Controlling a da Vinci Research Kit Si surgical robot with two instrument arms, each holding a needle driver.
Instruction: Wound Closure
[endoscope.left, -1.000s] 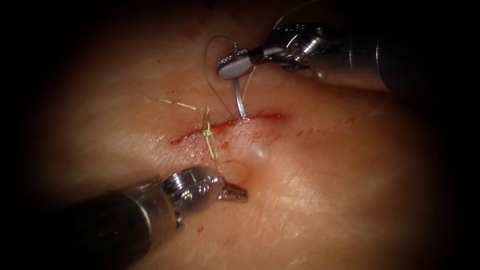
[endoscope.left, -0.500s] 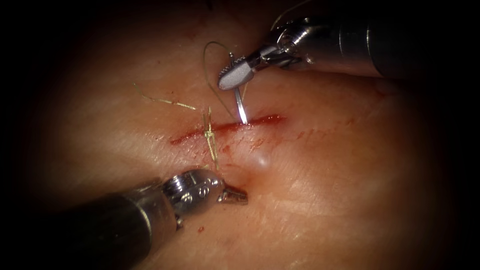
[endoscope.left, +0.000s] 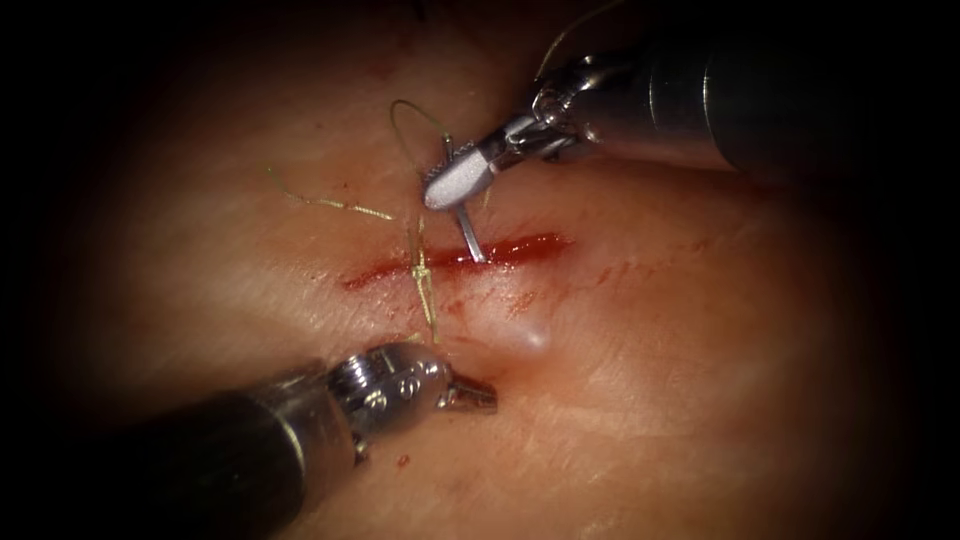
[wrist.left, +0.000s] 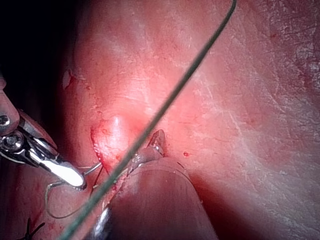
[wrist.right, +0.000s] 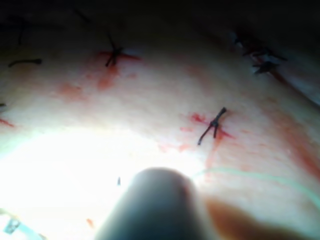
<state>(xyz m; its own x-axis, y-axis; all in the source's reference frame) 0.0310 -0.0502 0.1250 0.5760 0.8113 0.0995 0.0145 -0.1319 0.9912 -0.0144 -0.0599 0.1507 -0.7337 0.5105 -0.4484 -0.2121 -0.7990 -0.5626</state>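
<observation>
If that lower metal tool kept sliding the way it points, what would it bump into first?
Probably the raised bump of pale pink tissue just beyond the left tool; depth is hard to judge.

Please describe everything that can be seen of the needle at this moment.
The needle is a thin, curved piece of shiny metal. The right tool holds it in shut jaws near its rear end, where the thread leaves it in a loop. A short bare stretch runs down from the jaws to the cut, and its front part is in the tissue at the cut's lower edge, right of the tied stitch. The point is hidden.
</observation>
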